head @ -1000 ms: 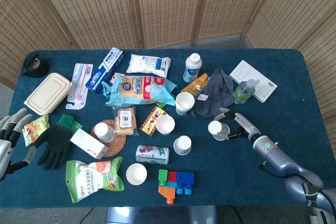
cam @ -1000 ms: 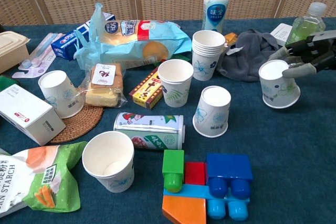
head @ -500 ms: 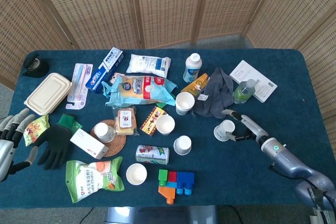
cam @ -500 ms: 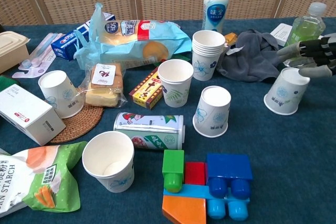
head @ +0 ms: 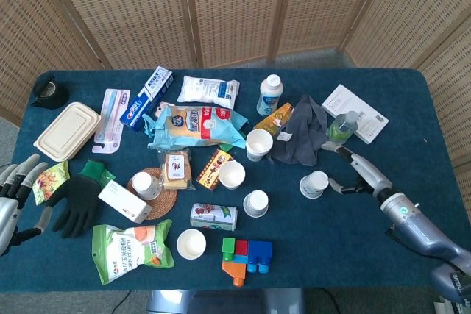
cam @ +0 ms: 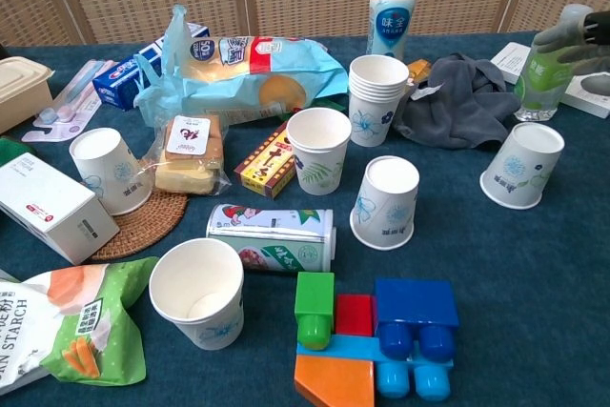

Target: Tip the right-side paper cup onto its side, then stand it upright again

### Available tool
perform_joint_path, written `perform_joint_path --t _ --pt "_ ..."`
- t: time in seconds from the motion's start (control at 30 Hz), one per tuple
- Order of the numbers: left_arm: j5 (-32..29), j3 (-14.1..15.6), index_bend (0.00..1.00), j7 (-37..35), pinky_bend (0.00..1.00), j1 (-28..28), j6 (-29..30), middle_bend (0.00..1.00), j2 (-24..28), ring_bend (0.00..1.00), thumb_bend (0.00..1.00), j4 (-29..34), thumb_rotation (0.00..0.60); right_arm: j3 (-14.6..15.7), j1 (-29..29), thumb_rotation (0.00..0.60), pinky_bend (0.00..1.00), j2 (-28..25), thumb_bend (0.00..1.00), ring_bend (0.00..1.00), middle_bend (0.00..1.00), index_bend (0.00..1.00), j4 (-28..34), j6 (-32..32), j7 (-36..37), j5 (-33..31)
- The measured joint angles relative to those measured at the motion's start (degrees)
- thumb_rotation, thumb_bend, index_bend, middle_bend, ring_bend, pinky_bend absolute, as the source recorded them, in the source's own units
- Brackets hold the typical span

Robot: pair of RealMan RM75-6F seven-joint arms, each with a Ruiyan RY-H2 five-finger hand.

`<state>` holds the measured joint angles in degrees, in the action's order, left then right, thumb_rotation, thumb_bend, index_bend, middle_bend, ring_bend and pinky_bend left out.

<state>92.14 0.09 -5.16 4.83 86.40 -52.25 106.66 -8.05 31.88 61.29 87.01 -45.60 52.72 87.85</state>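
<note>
The cup (cam: 522,166) stands upside down on the blue table (head: 412,108), just right of the grey cloth (cam: 457,102). The right hand (head: 358,173) hovers beside it, fingers spread, holding nothing. A green bottle (head: 341,128) stands close behind. The left hand (head: 16,189) rests open near a black glove (head: 73,200).

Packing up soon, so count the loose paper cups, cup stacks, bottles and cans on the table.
Loose paper cups: 5
Cup stacks: 1
Bottles: 2
Cans: 1
Total: 9
</note>
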Motion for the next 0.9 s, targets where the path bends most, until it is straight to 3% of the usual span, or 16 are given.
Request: perform_joint_path --t 0.2,0.63,0.77,0.9 --pt "0.2 0.4 0.0 0.1 0.01 0.0 -0.5 0.0 -0.9 0.0 0.51 -0.3 0.6 -0.6 -2.7 0.6 0.0 -1.8 0.5 0.0 0.0 0.12 5.2 -5.5 -15.8 -5.3" --pt "-0.2 1.1 0.0 1.9 0.0 -0.1 -1.8 0.0 -3.6 0.0 0.51 -0.7 0.6 0.6 -11.9 0.6 0.0 0.2 0.5 0.0 0.0 0.13 11.1 -26.3 -51.0 -10.5" --pt "-0.9 1.1 0.0 2.4 0.0 0.1 -2.5 0.0 -4.4 0.0 0.51 -1.0 0.6 1.7 -15.6 0.6 0.0 1.5 0.5 0.0 0.0 0.13 11.8 -32.1 -57.8 -11.2" --pt "-1.8 0.8 0.0 3.0 0.0 0.6 -3.4 0.0 -5.1 0.0 0.51 -1.3 0.6 2.7 -18.4 0.6 0.0 2.2 0.51 0.0 0.0 0.13 12.4 -34.6 -59.4 -11.6"
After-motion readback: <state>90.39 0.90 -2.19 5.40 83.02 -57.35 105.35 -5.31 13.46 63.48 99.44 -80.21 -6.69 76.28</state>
